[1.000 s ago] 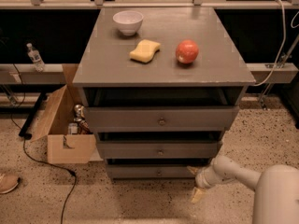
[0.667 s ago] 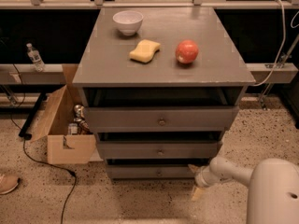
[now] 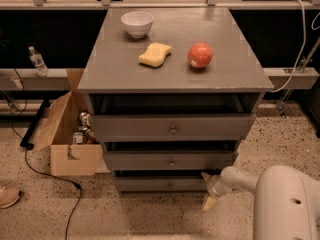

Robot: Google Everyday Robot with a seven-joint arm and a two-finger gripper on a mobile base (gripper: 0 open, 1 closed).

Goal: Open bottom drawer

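Grey wooden bottom drawer (image 3: 145, 185) probably slides stiffly; hold its small knob (image 3: 170, 186). Tool (image 3: 207, 189) spreads wide, low at front-right corner of desk (image 3: 235, 74).

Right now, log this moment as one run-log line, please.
task: open bottom drawer | hand: open, low at right end of flat grey bottom drawer front | small round metal knob: not grasped
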